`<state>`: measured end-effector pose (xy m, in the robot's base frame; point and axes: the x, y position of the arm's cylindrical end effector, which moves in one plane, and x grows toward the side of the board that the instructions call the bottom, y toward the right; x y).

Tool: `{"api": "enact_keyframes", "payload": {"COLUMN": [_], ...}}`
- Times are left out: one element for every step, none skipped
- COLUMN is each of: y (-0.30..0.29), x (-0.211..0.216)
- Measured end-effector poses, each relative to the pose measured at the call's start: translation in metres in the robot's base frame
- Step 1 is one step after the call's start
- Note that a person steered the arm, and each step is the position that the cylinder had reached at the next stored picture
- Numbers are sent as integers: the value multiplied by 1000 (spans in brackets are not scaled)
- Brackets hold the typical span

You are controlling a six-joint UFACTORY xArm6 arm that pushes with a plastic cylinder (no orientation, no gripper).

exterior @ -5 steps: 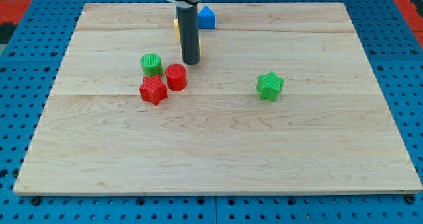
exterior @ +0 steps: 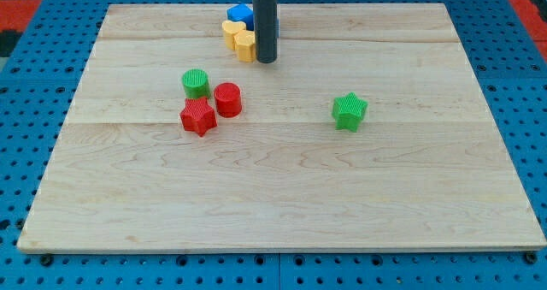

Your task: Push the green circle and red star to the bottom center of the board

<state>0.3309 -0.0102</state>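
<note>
Upright over the far wooden board (exterior: 282,196), my tip (exterior: 267,61) holding nothing, beside yellow blocks (exterior: 240,39), far right of ribbed green circle (exterior: 196,84) touching nearer red star (exterior: 197,116).

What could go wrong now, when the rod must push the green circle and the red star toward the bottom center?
1. The red circle touches or nearly touches the green circle and the red star, so a push from the view's top may drag it along too.
2. My tip stands right beside the yellow block, beyond and right of the targets; moving off carelessly could knock that cluster.
3. Pushing two blocks together, one may slip sideways off the rod.
</note>
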Motion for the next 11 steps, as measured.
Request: {"api": "enact_keyframes", "payload": {"y": [1,-9,-9,-9,-18,-54,-94,-126,-135,-120,-119], "x": [32,35,35,37,37,21,18,28,39,50,55]}}
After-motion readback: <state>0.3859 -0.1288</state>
